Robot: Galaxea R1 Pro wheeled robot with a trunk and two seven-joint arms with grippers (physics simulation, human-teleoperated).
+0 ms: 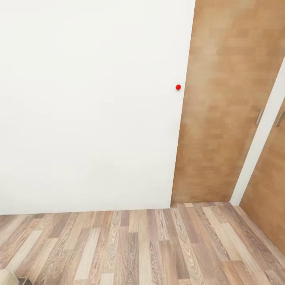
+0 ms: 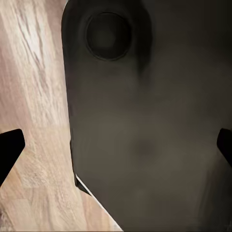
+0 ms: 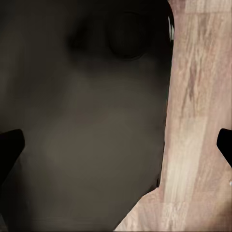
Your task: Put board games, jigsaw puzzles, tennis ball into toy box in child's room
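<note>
The robot faces a white wall (image 1: 87,107) with a small red dot (image 1: 178,87) near its edge; a wooden door (image 1: 221,103) stands just beside that wall, wood-plank floor (image 1: 138,245) below it. No toy, toy box or counter is in sight, so I cannot judge how much is packed; I take this as travel between stops. The left tool (image 2: 116,145) and right tool (image 3: 116,145) have fingertips spread wide, holding nothing, each over a dark robot body part (image 2: 145,121).
</note>
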